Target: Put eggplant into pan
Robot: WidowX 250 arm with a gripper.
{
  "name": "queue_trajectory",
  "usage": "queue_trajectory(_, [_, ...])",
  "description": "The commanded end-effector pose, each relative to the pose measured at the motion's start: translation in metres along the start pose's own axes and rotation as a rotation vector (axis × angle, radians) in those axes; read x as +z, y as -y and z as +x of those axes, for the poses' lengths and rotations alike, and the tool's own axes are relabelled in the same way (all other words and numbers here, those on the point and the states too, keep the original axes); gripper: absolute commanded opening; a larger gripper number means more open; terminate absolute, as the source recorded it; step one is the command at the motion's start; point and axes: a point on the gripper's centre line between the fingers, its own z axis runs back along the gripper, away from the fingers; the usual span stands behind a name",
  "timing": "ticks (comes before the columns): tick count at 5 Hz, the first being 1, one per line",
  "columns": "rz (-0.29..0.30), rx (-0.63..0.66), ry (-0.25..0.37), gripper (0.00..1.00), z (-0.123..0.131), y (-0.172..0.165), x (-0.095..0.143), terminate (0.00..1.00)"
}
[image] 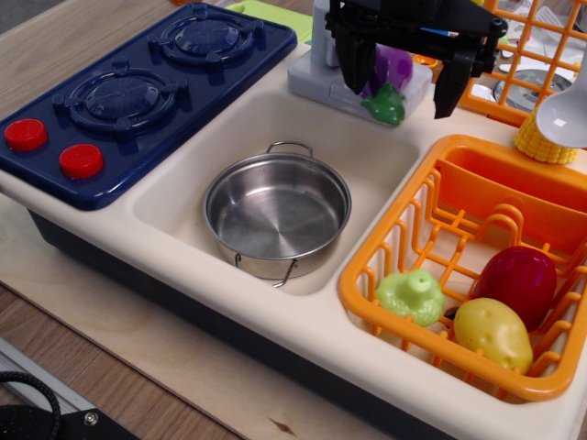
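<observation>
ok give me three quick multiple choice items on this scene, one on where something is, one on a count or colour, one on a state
1. Where is the eggplant?
A. in the pan
B. on the grey faucet base behind the sink
C. in the orange rack

2. How many red knobs are on the blue stove?
A. one
B. two
C. four

3. What is the state of the pan?
A. empty
B. holds the eggplant
C. upside down

Answers:
1 B, it lies on the faucet base, between the open fingers of the gripper.
2 B, two red knobs sit at the stove's left end.
3 A, its bare steel bottom shows.
</observation>
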Motion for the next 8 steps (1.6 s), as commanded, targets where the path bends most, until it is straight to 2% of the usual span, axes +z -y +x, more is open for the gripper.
queue_trajectory(1, [0.015, -0.064, 0.018, 1.0, 0.0, 0.001, -0.006, 0.0])
queue_trajectory(2, [0.041, -0.114, 0.006, 0.0, -0.003, 0.001, -0.011, 0.0])
queue_trajectory(3, [0.061, -0.111, 0.008, 0.0, -0.007, 0.003, -0.01, 0.0])
queue_trajectory(4, [0.08, -0.07, -0.013, 0.0, -0.011, 0.006, 0.01, 0.0])
queue_trajectory(6, [0.105, -0.017, -0.077, 0.0, -0.03, -0.015, 0.053, 0.0])
queue_trajectory(7, [0.083, 0.029, -0.102, 0.0, -0.05, -0.034, 0.058, 0.0])
queue_trajectory(8, [0.048, 0.048, -0.104, 0.0, -0.072, -0.058, 0.049, 0.0])
